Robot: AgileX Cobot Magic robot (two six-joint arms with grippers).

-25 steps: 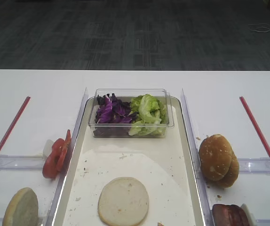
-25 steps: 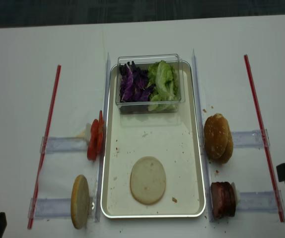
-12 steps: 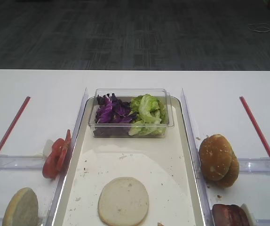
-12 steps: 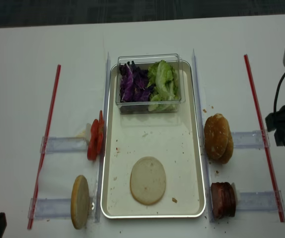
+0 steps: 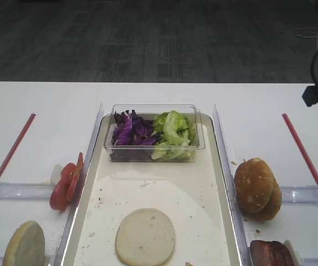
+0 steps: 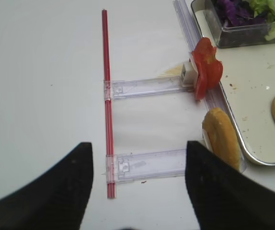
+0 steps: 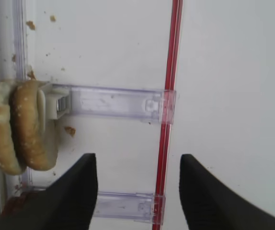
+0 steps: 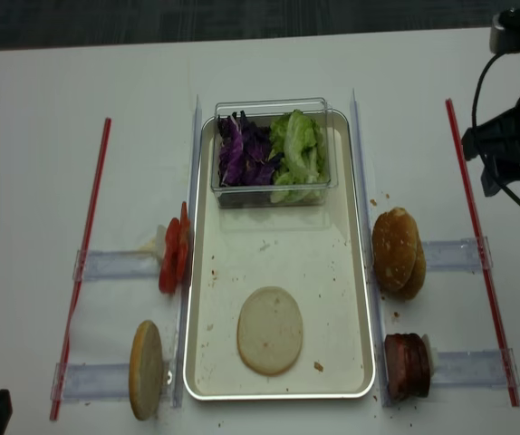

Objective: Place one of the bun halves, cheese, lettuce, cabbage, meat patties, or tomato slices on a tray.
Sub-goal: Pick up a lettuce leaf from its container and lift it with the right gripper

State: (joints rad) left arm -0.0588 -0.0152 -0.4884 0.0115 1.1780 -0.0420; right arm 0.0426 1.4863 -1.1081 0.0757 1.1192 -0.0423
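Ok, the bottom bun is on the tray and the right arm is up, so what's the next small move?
Probably bring the open right gripper forward and left, away from the meat patties. It hangs empty above the rail by the sesame bun tops, and a bun half and the tub of cabbage and lettuce are on the tray.

Clear plastic tub (image 8: 273, 152), red strips (image 8: 85, 254) and clear slotted holders (image 8: 120, 265) on a white table (image 8: 43, 136).

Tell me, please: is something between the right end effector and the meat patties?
Nothing visible. The right end effector is open above bare table; the meat patties stand nearer the tray, beside the sesame buns.
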